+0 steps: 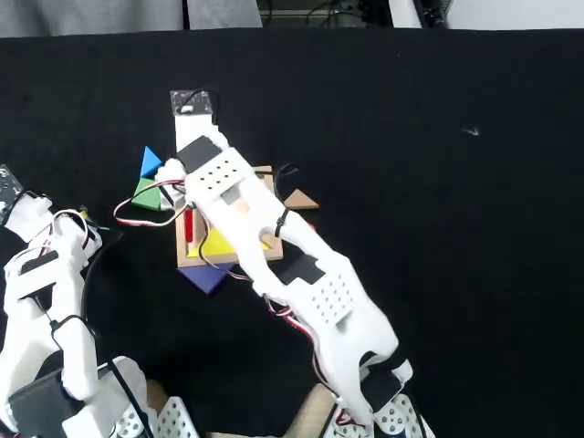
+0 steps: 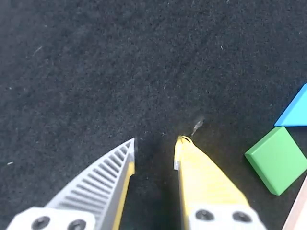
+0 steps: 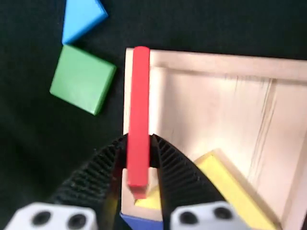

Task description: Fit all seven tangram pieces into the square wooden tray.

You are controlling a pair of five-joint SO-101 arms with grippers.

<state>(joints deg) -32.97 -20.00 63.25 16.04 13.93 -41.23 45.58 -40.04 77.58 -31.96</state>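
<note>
Clamping red piece [image 3: 140, 86] edge-up at tray [image 3: 216, 60] wall in right pincer [image 3: 139, 141], left pincer [image 2: 156, 141] open; ideally tipping it flat inward.

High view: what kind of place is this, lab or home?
Probably a robotics lab bench: left arm and right arm mounted at a black-clothed table, the right arm's fingers holding a red piece at the rim of the wooden tray, cables behind the far edge.

L claw [image 2: 156, 142] agape, R claw [image 3: 138, 142] clamped
</note>
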